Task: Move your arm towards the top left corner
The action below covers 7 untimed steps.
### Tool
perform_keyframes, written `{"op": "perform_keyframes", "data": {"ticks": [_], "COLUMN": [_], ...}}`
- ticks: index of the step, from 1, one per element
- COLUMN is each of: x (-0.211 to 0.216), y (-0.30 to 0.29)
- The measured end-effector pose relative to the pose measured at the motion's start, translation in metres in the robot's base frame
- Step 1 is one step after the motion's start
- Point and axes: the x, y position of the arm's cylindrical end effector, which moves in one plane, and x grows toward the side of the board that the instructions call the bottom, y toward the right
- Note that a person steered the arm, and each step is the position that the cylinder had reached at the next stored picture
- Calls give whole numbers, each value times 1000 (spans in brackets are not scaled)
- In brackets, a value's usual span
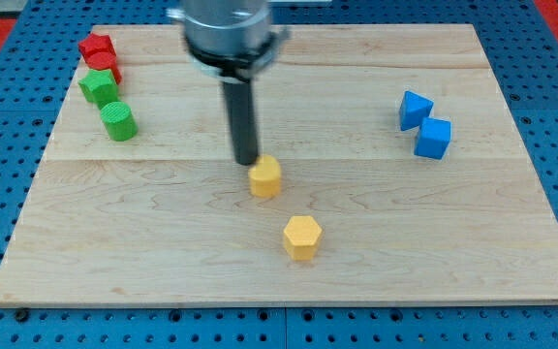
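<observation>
Mid-board, my tip touches a yellow block.

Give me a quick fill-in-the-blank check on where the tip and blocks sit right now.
1. My tip is right beside a ____ block.
2. The two blue blocks sit near the view's ____ edge.
3. The red blocks lie just above the ____ blocks at the view's top left.
4. The number of yellow blocks, counting the hexagonal one, is ____.

Missing words: yellow; right; green; two
</observation>
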Motion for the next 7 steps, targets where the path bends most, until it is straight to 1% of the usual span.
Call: {"op": "perform_keyframes", "data": {"ticks": [1, 2, 3, 6, 7], "x": [40, 54, 37, 33, 27], "y": [18, 29, 26, 22, 0]}}
